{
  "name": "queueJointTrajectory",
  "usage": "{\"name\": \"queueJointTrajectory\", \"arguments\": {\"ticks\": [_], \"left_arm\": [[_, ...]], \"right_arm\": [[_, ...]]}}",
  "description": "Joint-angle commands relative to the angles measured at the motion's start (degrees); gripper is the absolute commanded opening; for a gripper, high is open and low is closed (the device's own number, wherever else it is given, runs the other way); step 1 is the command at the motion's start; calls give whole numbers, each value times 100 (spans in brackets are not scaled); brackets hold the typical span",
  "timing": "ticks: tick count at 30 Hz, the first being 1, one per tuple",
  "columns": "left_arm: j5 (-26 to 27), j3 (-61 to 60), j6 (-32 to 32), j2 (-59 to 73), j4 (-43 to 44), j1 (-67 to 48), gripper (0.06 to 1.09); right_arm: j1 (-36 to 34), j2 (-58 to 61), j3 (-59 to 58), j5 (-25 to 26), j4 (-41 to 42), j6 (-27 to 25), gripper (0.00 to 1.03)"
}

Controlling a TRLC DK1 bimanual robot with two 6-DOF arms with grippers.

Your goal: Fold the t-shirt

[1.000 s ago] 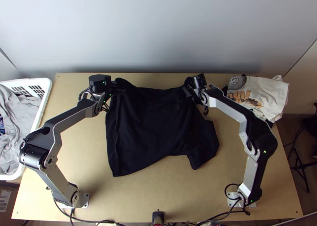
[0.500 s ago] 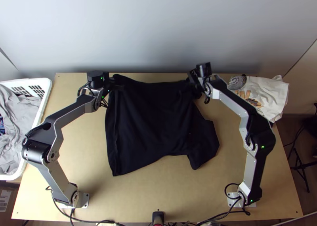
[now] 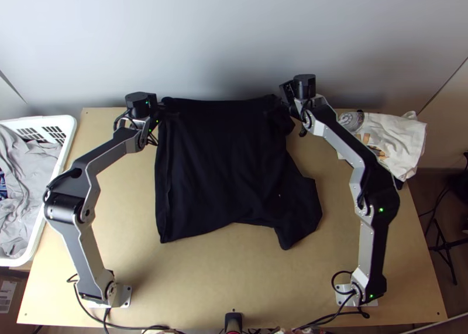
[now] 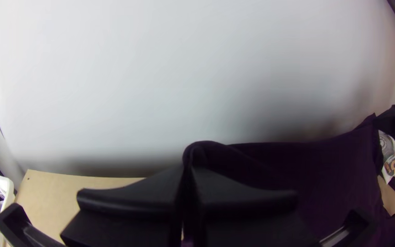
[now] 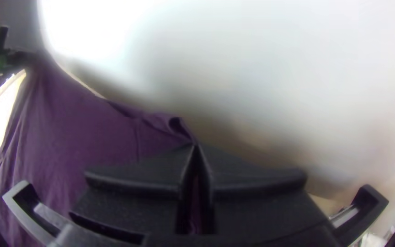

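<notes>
Shirt, all black, is spread wide in the middle of the table, nearer the far edge than the near edge. I have both of my grippers on it, one at each far corner of the cloth.

My left gripper is at the far edge of the table, left of the middle. In the left wrist view, the two flat fingers of my left gripper are pinched on the shirt, and a soft loop of cloth pokes up past the tips.

My right gripper is at the far edge too, right of the middle. In the right wrist view, the fingers of my right gripper are pressed together on the shirt, with a small curl of cloth by the tips.

The top of the shirt runs almost straight between my grippers and hides part of the table's far edge. The rest hangs down toward the near edge. One low corner points to the table's near left corner, and a bunched bit sticks out toward the right edge.

A pale cloth with orange on it sits in a heap at the far right corner. Next to the left edge is a white basket with gray clothes in it.
</notes>
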Motion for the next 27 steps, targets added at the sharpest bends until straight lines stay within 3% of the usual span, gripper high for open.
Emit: {"name": "queueJointTrajectory", "arguments": {"ticks": [1, 6, 14, 18, 27], "left_arm": [[-60, 459, -13, 396, -6, 164, 9], [-69, 459, -13, 484, 3, 199, 9], [-34, -24, 49, 229, 100, 137, 9], [19, -499, 207, -78, 442, 32, 9], [177, -1351, 224, -738, 574, 129, 9]], "right_arm": [[0, 243, 342, 295, 686, -275, 3], [114, 287, 201, 445, 1214, -872, 3], [185, 49, -713, 462, 1636, -934, 3], [264, -144, -1601, 462, 2339, -1409, 3], [360, -1137, -2726, 462, 2585, -1347, 3]]}}
